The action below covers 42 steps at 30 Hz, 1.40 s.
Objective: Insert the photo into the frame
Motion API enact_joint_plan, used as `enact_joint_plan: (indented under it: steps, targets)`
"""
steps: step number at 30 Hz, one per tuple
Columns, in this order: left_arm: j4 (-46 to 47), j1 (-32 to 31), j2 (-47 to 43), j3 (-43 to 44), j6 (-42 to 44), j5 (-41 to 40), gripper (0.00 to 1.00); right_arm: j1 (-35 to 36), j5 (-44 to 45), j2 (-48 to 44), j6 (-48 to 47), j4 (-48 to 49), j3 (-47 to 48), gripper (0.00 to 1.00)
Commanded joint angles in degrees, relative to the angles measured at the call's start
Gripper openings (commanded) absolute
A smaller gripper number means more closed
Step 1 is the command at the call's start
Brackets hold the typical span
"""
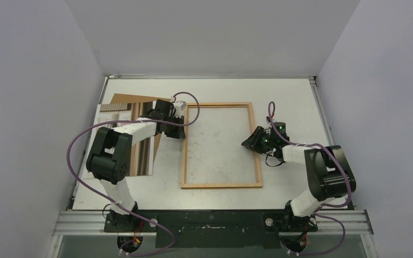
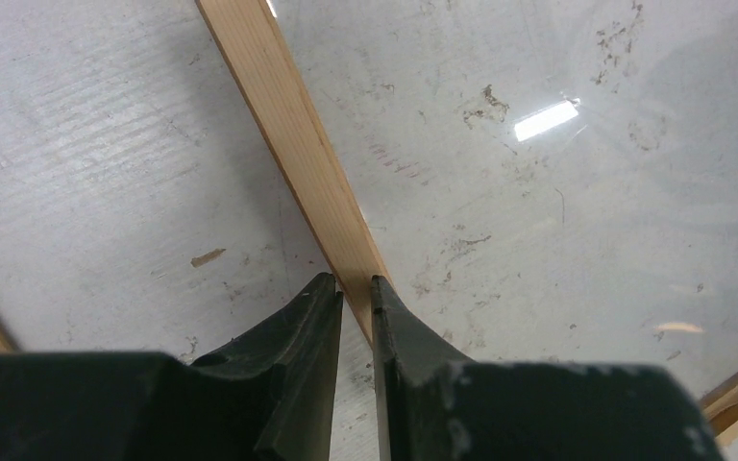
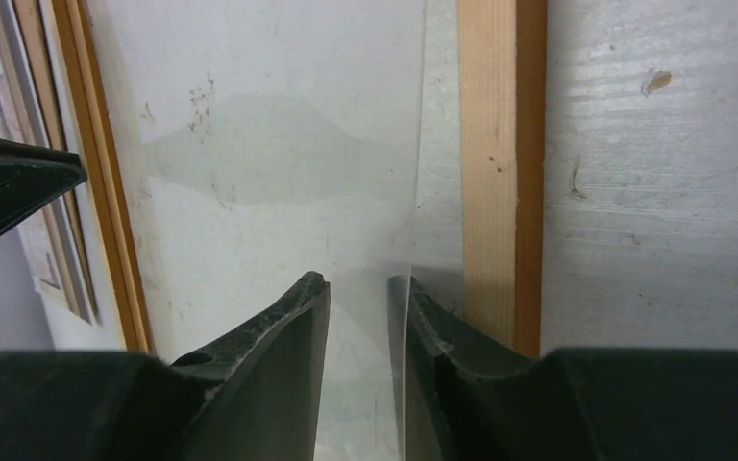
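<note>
Frame is lying flat on your bench, its long axis running away from you. Your left tool and right tool are sitting barely parted, and neither is holding anything.

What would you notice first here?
A big rectangular frame with a light-brown wooden border lies flat in the middle of the table, with the table showing through a clear sheet inside it. The black left gripper and right gripper sit at its long sides. A striped paper photo lies left, partly under the left arm.
</note>
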Motion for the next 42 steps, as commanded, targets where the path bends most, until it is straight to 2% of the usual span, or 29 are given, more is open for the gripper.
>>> enact_joint_plan:
  steps: [1, 5, 8, 12, 32, 42]
  targets:
    - [-0.8, -0.4, 0.3, 1.2, 1.7, -0.1, 0.17, 3.8, 8.3, -5.1, -5.7, -10.9, 4.4, 0.37]
    - [-1.3, -0.2, -0.5, 1.2, 2.2, -0.3, 0.17, 5.6, 13.8, -6.8, -7.6, -16.7, 6.6, 0.62]
    - [-1.6, -0.1, -0.7, 1.2, 2.7, -0.5, 0.17, 7.6, 17.8, -7.2, -9.1, -22.0, 8.8, 0.71]
    - [-1.7, -0.1, -0.7, 0.8, 2.7, -0.4, 0.17, 10.1, 21.7, -6.4, -10.0, -26.7, 11.8, 0.78]
    - [-1.4, 0.2, -1.3, 0.2, 2.1, 0.4, 0.16, 23.9, 36.1, -3.5, -13.1, -41.5, 24.7, 0.94]
    - [-1.4, 0.5, -1.7, 0.1, 1.8, 0.9, 0.15, 24.8, 38.3, -2.1, -14.2, -44.6, 25.4, 1.00]
